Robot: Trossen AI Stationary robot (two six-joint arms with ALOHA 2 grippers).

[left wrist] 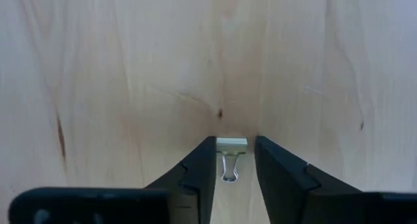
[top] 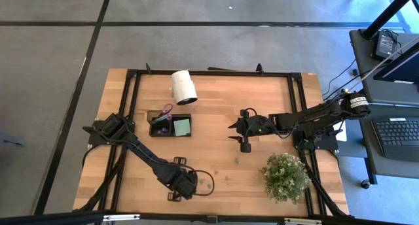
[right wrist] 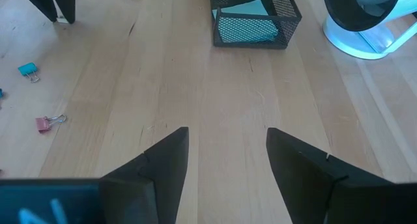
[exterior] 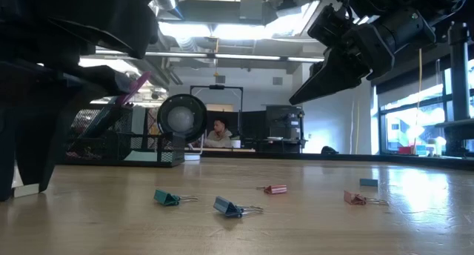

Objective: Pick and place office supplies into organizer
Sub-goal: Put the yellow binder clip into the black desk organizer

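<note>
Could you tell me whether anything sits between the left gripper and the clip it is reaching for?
Nothing visible does: the left gripper is open, and the pale clip lies on bare table between its fingers.

Organizer cut by frame edge — clip partly hidden between fingers.

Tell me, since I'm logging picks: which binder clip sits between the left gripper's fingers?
The pale yellow-green clip, lying on the wood between the open left gripper. The teal, blue and pink clips lie loose elsewhere.
</note>
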